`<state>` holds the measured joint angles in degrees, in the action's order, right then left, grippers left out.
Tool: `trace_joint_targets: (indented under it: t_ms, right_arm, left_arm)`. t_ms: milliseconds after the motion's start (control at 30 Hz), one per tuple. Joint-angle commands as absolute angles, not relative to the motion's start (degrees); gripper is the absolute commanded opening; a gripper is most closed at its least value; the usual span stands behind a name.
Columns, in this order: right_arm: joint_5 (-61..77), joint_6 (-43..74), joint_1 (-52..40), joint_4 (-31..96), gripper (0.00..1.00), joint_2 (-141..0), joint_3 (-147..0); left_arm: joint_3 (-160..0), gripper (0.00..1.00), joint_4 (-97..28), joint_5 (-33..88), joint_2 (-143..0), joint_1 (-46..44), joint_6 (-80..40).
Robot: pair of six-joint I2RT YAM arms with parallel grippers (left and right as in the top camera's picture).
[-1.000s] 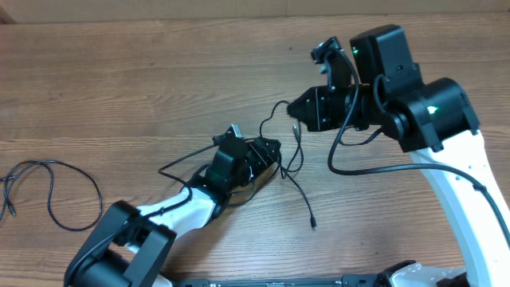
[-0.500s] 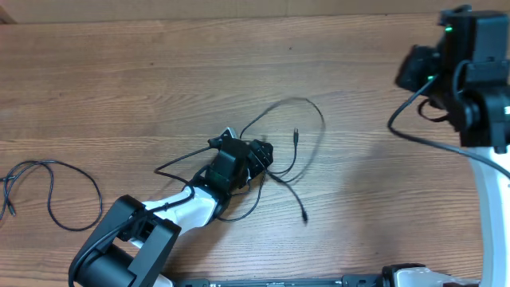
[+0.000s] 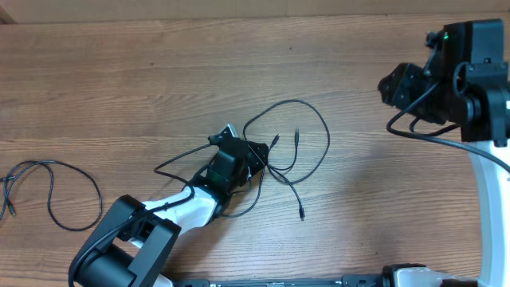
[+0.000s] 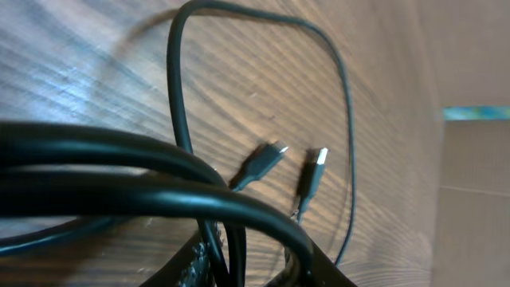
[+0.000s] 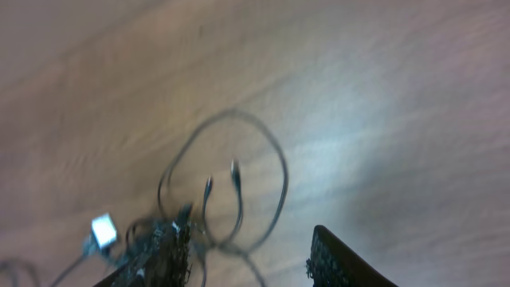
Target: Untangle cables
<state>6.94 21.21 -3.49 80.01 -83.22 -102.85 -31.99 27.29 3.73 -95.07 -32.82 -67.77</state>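
Observation:
A tangle of thin black cables (image 3: 307, 131) lies mid-table, one wide loop spreading right and two plug ends (image 4: 267, 157) lying inside it. My left gripper (image 3: 255, 154) sits low at the tangle's left side. In the left wrist view its jaws (image 4: 255, 269) have narrowed around two cords that run between the fingers. A third cable (image 3: 56, 191) lies apart as a loose loop at the far left. My right gripper (image 3: 390, 86) hangs raised at the far right, well away from the tangle. It stands open (image 5: 251, 263) with nothing between its fingers.
Black cables of the tangle, close to the camera, cross the left wrist view and hide part of the jaws. One cord's free plug (image 3: 303, 215) trails toward the front. The right arm's white forearm runs along the right edge.
The right gripper has opened and swung away to the far right. The loop it held up has dropped flat onto the table. The left jaws have narrowed around the cords.

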Motion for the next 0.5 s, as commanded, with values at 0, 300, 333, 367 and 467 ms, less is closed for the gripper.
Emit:
trace_joint_targets:
  t_ms: [0,300,333,367,467]
  right_arm:
    - [13.54,21.41,-3.79,81.43,0.48,-84.75,-102.24]
    - [14.28,21.93,-6.2,76.4,0.63,-85.38,-89.62]
    - [14.33,23.05,-6.35,75.46,0.63,-85.38,-87.96]
    - [14.7,24.29,-6.55,74.28,0.64,-85.38,-86.06]
    - [17.1,25.74,-7.27,68.77,0.65,-85.38,-78.89]
  left_arm:
    - [-31.92,0.27,29.78,5.02,-95.26,-32.36,-66.61]
    - [-31.94,0.17,32.95,21.08,-86.61,-24.25,-55.68]
    - [-31.94,0.16,32.73,22.83,-85.43,-23.4,-55.64]
    - [-31.94,0.15,32.42,24.38,-84.31,-22.7,-55.66]
    - [-31.92,0.14,31.73,28.77,-80.16,-20.78,-55.61]
